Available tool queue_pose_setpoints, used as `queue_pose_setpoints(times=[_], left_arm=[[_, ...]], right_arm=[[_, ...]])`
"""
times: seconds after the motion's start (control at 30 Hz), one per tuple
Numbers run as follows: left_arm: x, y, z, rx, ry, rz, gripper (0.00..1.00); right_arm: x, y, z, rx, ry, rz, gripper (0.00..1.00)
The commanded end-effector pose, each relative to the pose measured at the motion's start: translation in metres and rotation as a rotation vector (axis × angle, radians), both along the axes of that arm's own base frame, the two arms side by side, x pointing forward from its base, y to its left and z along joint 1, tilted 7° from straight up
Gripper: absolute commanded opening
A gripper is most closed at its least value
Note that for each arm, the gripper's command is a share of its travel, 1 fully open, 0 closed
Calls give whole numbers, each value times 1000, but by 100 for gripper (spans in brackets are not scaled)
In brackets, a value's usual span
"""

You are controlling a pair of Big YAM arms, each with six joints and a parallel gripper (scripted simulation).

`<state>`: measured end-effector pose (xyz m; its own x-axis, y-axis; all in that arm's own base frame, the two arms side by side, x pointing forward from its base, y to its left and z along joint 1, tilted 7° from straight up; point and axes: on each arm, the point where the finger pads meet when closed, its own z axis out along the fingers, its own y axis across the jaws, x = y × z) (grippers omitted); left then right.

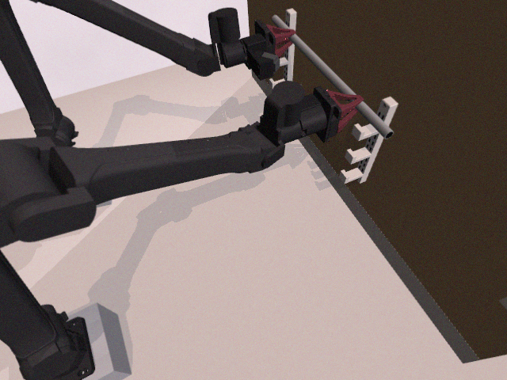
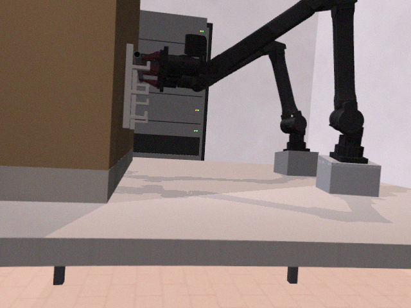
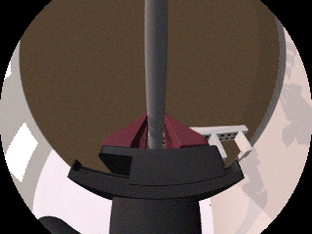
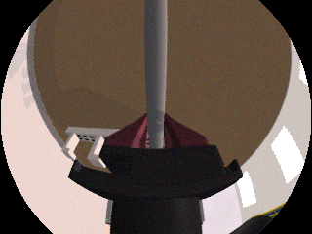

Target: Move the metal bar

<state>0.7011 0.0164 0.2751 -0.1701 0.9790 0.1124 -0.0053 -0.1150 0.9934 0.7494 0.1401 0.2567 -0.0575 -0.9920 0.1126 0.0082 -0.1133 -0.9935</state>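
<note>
We see one metal bar (image 1: 327, 71) (image 2: 136, 54) (image 3: 156, 58) (image 4: 156, 58): it is grey, straight, round and smooth, and its visible end shows a dark hollow opening. It runs across the front of the brown wall (image 1: 442, 184) (image 2: 66, 83), lengthwise between two grippers. The left tool (image 1: 293, 32) (image 2: 142, 56) (image 3: 156, 116) is closed around the bar near one end, and the right tool (image 1: 360, 99) (image 2: 140, 79) (image 4: 155, 117) is closed around it nearer the other end. So we count two tools, both gripping the same bar.

The rack has two white uprights: the left upright (image 1: 291, 61) (image 2: 128, 86) (image 3: 239, 129) and the right upright (image 1: 370, 163) (image 4: 97, 131). On the right upright we count three hooked arms, one above another. The exterior view shows the bar's near end above the top hooked arm (image 2: 140, 67) of the left upright, apart from it. Two grey base blocks (image 1: 112, 339) (image 2: 355, 180) stand on the bench (image 1: 266, 265) (image 2: 232, 225), and behind is one grey cabinet (image 2: 172, 109).
</note>
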Motion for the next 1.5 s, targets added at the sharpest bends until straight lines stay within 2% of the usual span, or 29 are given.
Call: queue_pose_setpoints(times=[0.0,0.03,0.53,0.6,1.1,1.17,1.47], left_arm=[[2,3,9,1,-34,3,0],[2,3,9,1,-34,3,0],[2,3,9,1,-34,3,33],[2,3,9,1,-34,3,33],[3,3,11,0,-35,2,67],[3,3,11,0,-35,2,67],[3,3,13,0,-35,2,87]], right_arm=[[2,-2,30,21,-65,0,0],[2,-2,30,21,-65,0,0],[2,-2,30,21,-65,0,33],[2,-2,30,21,-65,0,33],[2,-2,29,19,-58,3,67],[2,-2,29,19,-58,3,67],[2,-3,29,18,-53,3,87]])
